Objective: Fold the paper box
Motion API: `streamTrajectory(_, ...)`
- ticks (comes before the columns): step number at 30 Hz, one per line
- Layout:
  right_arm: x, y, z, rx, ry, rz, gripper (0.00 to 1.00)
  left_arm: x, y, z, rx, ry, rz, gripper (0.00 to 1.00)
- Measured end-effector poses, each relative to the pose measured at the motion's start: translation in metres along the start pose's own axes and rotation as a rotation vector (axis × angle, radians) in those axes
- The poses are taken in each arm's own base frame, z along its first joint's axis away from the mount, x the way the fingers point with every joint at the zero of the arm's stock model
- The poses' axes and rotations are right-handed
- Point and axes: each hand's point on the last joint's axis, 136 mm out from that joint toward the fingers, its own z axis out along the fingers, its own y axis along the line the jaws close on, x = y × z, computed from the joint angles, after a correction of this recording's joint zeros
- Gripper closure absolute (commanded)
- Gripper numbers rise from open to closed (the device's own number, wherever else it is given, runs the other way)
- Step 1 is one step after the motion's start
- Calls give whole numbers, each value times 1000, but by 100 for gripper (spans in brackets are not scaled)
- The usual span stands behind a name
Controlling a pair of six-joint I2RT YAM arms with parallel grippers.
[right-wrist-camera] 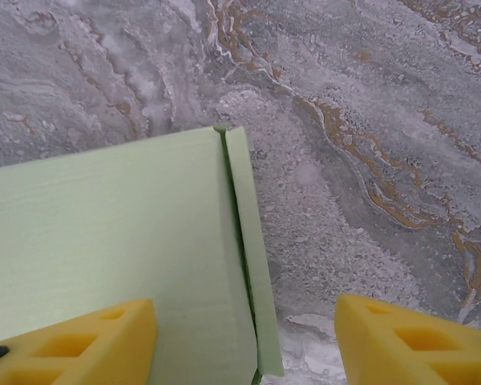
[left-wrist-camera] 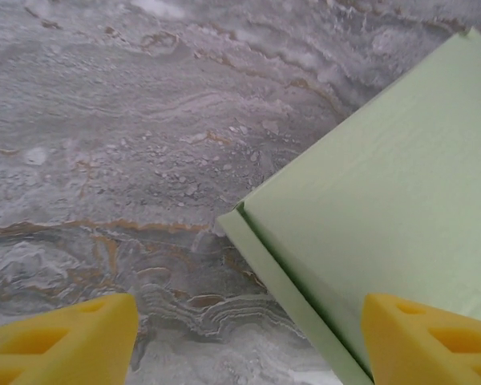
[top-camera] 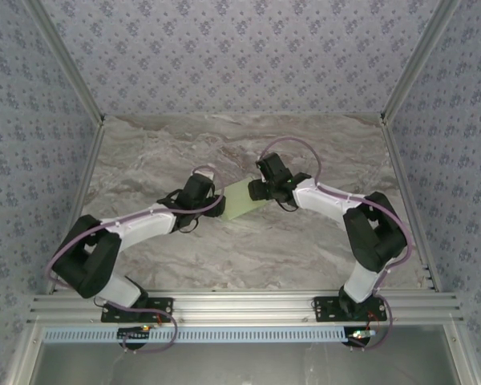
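Paper box (top-camera: 242, 200) rests on the table (top-camera: 144, 160) between left gripper (left-wrist-camera: 248, 341) and right gripper (right-wrist-camera: 244, 341), both with jaws apart.

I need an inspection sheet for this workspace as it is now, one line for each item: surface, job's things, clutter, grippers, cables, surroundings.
surface: marble-patterned table.
job's things: pale green paper box lies mid-table between the two arms; a narrow strip runs along one edge.
clutter: nothing seen.
grippers: left gripper open, one finger over the box near its corner; right gripper open, straddling the box's strip edge; neither clamps it.
cables: purple cables run along both arms and loop near the wrists.
surroundings: patterned walls on three sides; metal rail at the near edge.
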Motion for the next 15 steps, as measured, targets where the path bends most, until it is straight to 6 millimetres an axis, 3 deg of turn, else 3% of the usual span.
streamTrajectory(9, 10, -6, 20, 35, 14, -76, 37, 8, 0, 13, -4, 18, 20, 26)
streamTrajectory(15, 5, -7, 24, 47, -9, -105, 37, 9, 0, 14, -3, 16, 36, 26)
